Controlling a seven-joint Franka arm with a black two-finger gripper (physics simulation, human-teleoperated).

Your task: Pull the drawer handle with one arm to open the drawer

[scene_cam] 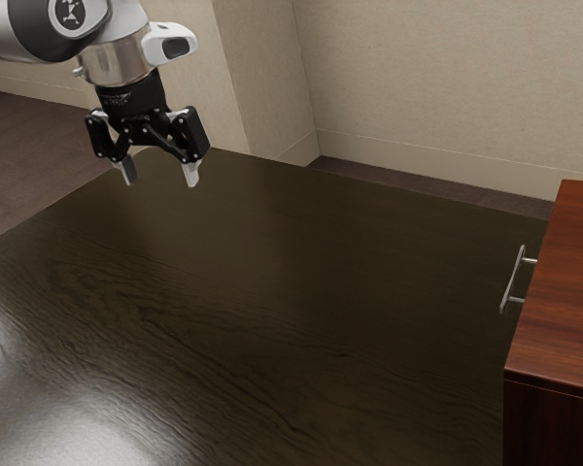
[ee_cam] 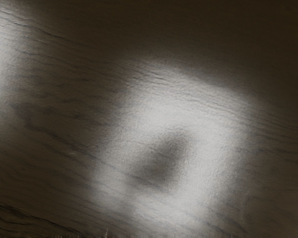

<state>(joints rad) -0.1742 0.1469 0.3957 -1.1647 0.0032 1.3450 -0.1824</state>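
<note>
Hovering released over the tabletop [scene_cam: 272,320], tool [scene_cam: 160,177] is well apart from the drawer handle [scene_cam: 513,279]: stiff slim bar, likely slick; grab mid-bar.

The table [scene_cam: 272,330] is dark wood with a wavy grain you can really see. It's got a satin sheen, so light smears over it in soft pale patches, and in the wrist view the grain looks a bit ridged. The cabinet [scene_cam: 564,291] is reddish wood, smoother and more polished. The handle [scene_cam: 513,279] looks like plain grey metal. The gripper [scene_cam: 160,179] is matt black plastic with pale tips, and the arm [scene_cam: 19,24] is a glossy white shell. The wall [scene_cam: 447,68] is matt beige, faintly textured.
</note>
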